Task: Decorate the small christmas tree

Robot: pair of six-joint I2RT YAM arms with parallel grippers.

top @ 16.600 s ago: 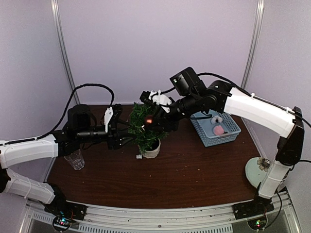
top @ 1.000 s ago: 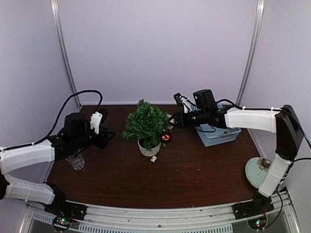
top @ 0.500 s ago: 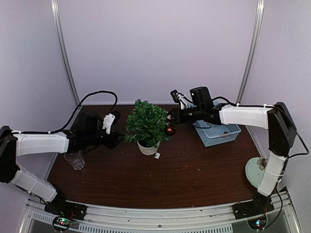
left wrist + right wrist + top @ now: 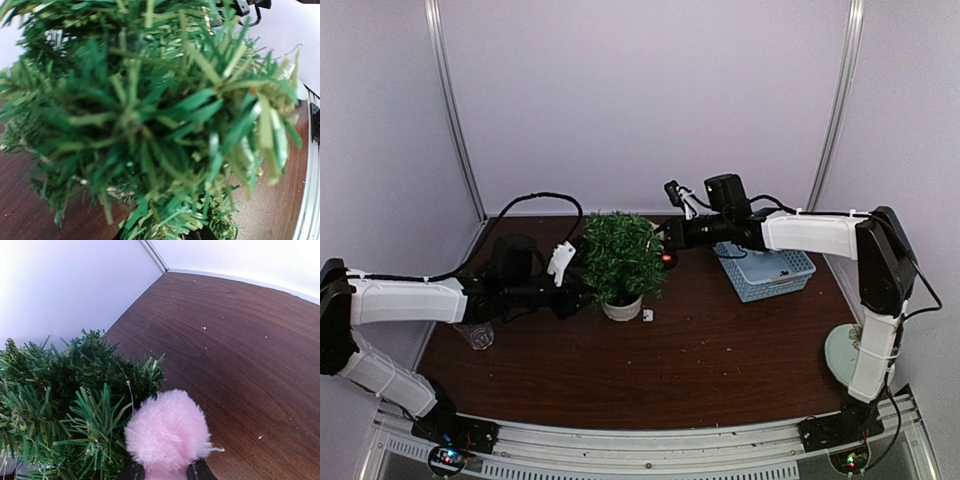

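Observation:
The small christmas tree [image 4: 620, 258] stands in its white pot [image 4: 623, 309] at the table's middle back. In the left wrist view its blurred green sprigs [image 4: 150, 120] fill the frame and hide my left gripper's fingers. My left gripper [image 4: 578, 290] is pushed into the tree's lower left side. My right gripper [image 4: 665, 250] is at the tree's right edge. In the right wrist view it [image 4: 165, 472] is shut on a fluffy pink pompom [image 4: 167, 432] that touches the tree's outer sprigs [image 4: 75, 405].
A light-blue plastic basket [image 4: 767, 270] sits right of the tree, under the right arm. A clear glass cup [image 4: 473, 331] stands at the left under the left arm. A small white tag [image 4: 647, 315] lies by the pot. A white round disc [image 4: 844, 352] sits at the right edge.
My left gripper has moved right, into the tree's left side. My right gripper has moved left and back with the pompom, up against the tree's right side.

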